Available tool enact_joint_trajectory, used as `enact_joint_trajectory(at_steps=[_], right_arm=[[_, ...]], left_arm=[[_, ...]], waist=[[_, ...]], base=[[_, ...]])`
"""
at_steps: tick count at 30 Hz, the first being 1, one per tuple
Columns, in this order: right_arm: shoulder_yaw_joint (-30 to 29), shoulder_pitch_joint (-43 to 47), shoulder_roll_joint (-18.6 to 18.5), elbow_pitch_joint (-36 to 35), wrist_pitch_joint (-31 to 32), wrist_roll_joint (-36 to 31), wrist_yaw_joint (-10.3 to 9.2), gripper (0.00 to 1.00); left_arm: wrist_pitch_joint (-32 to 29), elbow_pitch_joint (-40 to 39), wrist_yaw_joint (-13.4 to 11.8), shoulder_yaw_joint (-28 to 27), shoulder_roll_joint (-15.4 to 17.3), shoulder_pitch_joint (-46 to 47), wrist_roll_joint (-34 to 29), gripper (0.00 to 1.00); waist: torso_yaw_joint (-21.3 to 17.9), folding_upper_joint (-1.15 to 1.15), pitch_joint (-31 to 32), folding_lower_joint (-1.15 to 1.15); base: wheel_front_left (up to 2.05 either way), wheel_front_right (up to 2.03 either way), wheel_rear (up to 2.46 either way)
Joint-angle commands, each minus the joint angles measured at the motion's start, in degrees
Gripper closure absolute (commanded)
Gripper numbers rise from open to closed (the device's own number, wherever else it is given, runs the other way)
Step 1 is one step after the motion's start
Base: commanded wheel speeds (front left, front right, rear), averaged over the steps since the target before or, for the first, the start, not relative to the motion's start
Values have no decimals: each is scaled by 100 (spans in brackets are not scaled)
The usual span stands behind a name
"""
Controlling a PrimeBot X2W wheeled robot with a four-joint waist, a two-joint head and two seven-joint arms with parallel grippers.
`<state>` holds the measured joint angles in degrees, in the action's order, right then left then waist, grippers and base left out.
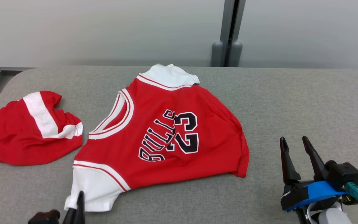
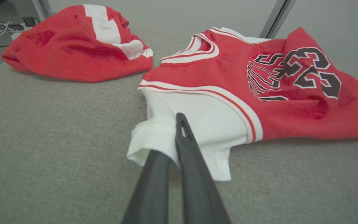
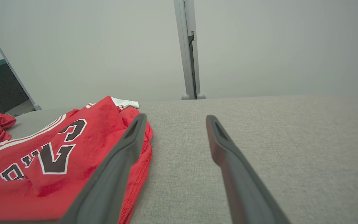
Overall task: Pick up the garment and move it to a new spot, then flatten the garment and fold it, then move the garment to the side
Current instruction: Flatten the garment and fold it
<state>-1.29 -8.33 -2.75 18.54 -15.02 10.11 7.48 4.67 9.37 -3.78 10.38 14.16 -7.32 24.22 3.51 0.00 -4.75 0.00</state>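
Lying on the grey desk (image 1: 291,99), the jersey (image 1: 154,102) takes up the middle of the head view, its neck opening toward the robot's left and its hem toward the right. It is red with white trim. The black lettering "BULLS" and the number 23 run sideways across it. The cloth is not flat: a raised fold crosses the number, and the hem corner nearest the robot curls.

Left tool (image 2: 179,130): fingers pressed together, pinching the outer edge of the jersey's near white sleeve (image 2: 210,121). One finger lies on top of the cloth. The tip of the other is covered by it, and the sleeve edge bunches around the grip. In the head view this tool (image 1: 80,196) enters at the bottom edge, at the sleeve's lower corner.

Right tool (image 1: 293,140): fingers spread wide, holding nothing. It stands over bare desk to the right of the hem, apart from the jersey. In its wrist view one finger overlaps the red hem, and contact cannot be judged from that view.

A red bundle (image 1: 26,137) with a white stripe lies crumpled at the desk's left end. It sits just beside the jersey's neck side, with a narrow strip of desk between them.

A grey post (image 1: 228,31) rises behind the far edge of the desk, against a pale wall
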Motion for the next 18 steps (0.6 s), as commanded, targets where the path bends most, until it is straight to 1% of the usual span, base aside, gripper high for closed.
enact_joint_trajectory(at_steps=[1,6,7,8,9,13,18], right_arm=[[0,21,-27,5,-23,-31,3,0],[24,-46,-27,-9,-23,-37,3,0],[29,-60,-27,2,-23,-39,3,0],[36,-67,-27,12,-23,-41,3,0],[47,-75,-27,22,-23,-41,3,0],[81,-82,-28,66,-23,-43,3,0],[23,-43,-27,79,-23,-124,3,0]], left_arm=[[-149,-229,-101,20,6,-227,44,100],[-387,-462,-198,53,-97,-540,179,100],[-373,-451,-229,42,-86,-568,168,64],[-340,-416,-247,24,-77,-580,147,19],[-306,-363,-274,19,-79,-578,143,0],[41,-239,-293,-92,-69,-501,127,0],[532,-283,-340,-252,39,-404,3,0]], waist=[[80,0,-37,0],[172,0,-96,0],[178,0,-102,0],[180,0,-105,0],[177,0,-105,0],[121,0,-60,0],[38,0,14,0]], base=[[0,0,0],[0,0,0],[0,0,0],[0,0,0],[0,0,0],[0,0,0],[0,0,0]])
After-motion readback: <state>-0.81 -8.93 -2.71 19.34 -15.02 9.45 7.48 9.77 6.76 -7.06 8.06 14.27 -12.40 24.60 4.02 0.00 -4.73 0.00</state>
